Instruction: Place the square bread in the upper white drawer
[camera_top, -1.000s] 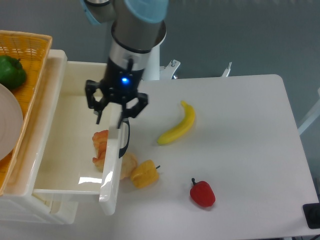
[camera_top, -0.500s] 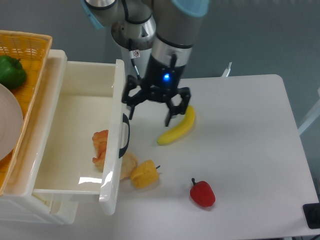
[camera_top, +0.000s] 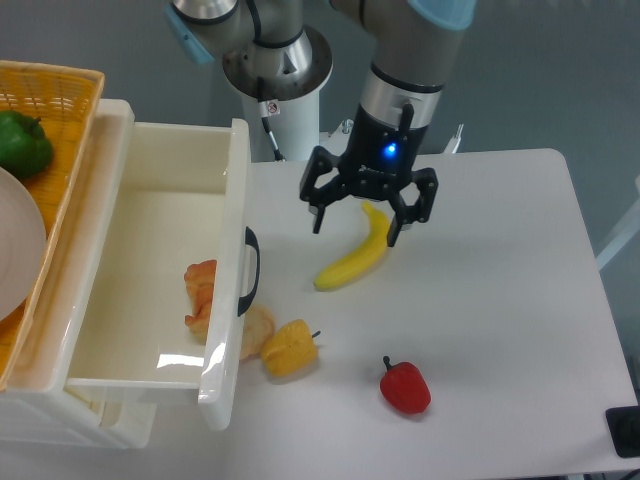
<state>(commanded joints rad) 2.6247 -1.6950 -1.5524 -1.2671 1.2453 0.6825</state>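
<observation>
The square bread (camera_top: 201, 288), pale tan with an orange-brown crust, lies inside the upper white drawer (camera_top: 150, 136) against its front wall, which hides part of it. The drawer is pulled out, and its black handle (camera_top: 250, 271) faces the table. My gripper (camera_top: 356, 231) hangs open and empty to the right of the drawer. It hovers over the upper end of a banana (camera_top: 355, 255), well away from the bread.
A pale bun (camera_top: 257, 331) and a yellow pepper (camera_top: 289, 347) sit just outside the drawer front. A red pepper (camera_top: 405, 386) lies near the table's front. A woven basket (camera_top: 50, 120) at the left holds a green pepper (camera_top: 22, 143) and a plate (camera_top: 15, 245). The lower drawer (camera_top: 90, 415) shows beneath.
My gripper has travelled right, from above the drawer's front wall to over the banana, staying open. The bread lies in the drawer as before.
</observation>
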